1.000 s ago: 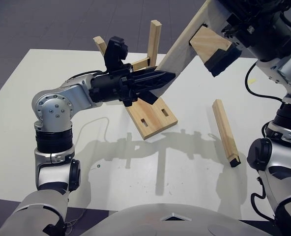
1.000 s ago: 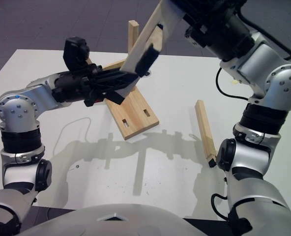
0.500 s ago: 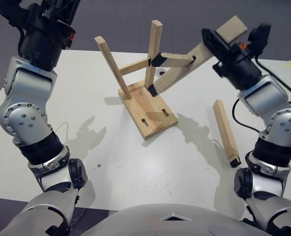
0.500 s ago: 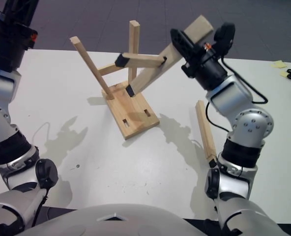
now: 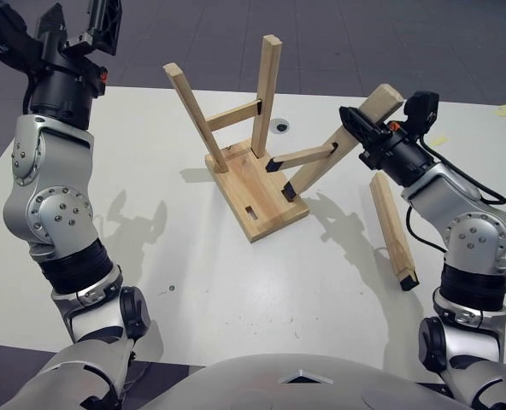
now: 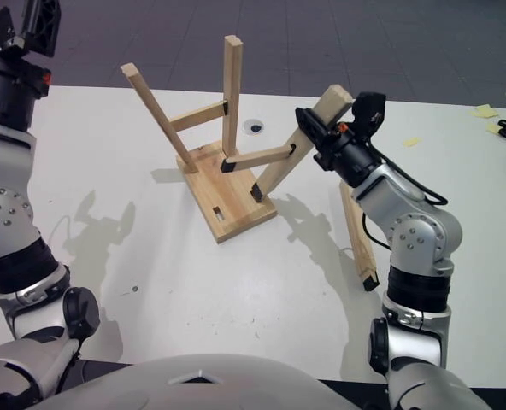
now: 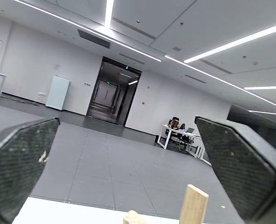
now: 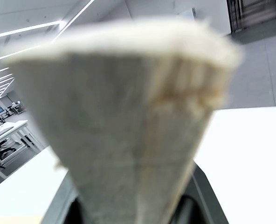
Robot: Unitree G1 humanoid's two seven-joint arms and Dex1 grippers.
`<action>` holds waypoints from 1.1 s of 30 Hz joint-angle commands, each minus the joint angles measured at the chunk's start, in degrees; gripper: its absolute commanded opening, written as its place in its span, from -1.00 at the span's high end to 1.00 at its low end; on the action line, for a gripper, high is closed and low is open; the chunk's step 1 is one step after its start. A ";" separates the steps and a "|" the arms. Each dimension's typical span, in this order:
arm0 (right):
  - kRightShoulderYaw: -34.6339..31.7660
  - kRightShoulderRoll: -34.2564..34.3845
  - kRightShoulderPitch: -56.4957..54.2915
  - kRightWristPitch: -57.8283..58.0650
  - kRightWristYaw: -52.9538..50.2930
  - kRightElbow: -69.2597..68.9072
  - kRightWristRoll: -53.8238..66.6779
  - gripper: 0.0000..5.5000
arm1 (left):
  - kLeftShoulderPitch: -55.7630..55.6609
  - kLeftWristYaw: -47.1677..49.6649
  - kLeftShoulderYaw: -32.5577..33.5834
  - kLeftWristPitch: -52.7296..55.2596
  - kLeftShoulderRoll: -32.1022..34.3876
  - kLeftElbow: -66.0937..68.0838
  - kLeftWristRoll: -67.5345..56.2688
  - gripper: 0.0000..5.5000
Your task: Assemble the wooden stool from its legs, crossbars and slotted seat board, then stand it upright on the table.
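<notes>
Your left gripper, raised high at far left, gapes wide; its wrist camera catches a grey-floored hall with ceiling light strips. On the white table, one seat board carries two upright legs joined by a crossbar. Your right gripper clamps a third leg, second crossbar attached, foot on the board. A fourth leg lies just right.

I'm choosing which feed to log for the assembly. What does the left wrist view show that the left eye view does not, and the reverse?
Left wrist view's own: the room beyond, with ceiling light strips and a doorway. Left eye view's own: the slotted seat board, the right gripper shut on a leg whose lower end meets the board, and a loose leg lying flat. Shared: the table, the left gripper, raised with fingers apart, and wooden leg tops.
</notes>
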 commanded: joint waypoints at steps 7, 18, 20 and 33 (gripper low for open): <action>1.97 1.78 -0.01 -2.14 2.49 1.06 -5.39 0.63 | 0.07 0.86 -1.14 -0.70 -0.94 1.48 1.13 -0.96; 6.63 -0.69 2.46 1.89 0.31 1.01 -13.43 0.63 | 0.81 0.65 -2.22 -1.09 -1.11 1.27 2.48 -0.96; 8.55 -2.55 3.52 4.20 -1.87 -0.12 -16.31 0.63 | 1.08 0.67 -2.60 -1.20 -1.44 1.03 2.88 -0.96; 8.08 -3.87 3.58 5.77 -5.26 -2.30 -18.89 0.62 | 1.80 -0.67 -4.88 -2.02 -1.39 1.56 6.24 -0.96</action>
